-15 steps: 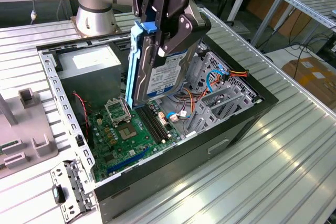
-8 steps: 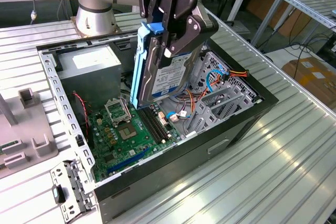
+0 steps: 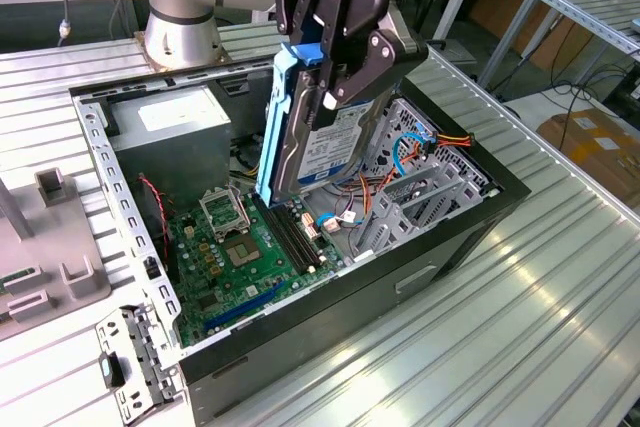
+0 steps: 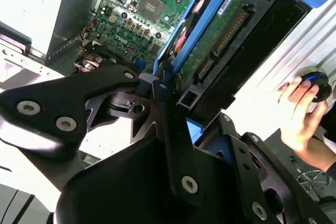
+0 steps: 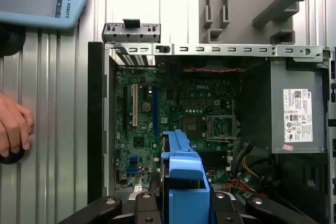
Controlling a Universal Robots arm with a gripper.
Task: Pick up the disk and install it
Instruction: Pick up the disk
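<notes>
Claw (image 3: 343,75) pinching the disk (image 3: 318,152) by its upper end, fingers pressed against the drive's faces on both sides. I hold the drive on edge, slightly tilted, its label toward the exterior view's right. Its lower end hangs above the open computer case (image 3: 420,237), well over the green motherboard (image 3: 225,257) by the memory slots. Farther back, the grey power-supply box (image 3: 170,132) fills the case corner nearest my arm's base. The case stands on the ribbed bench (image 3: 520,347); in the first wrist view, a person's hand (image 5: 13,124) rests at a bench edge.
</notes>
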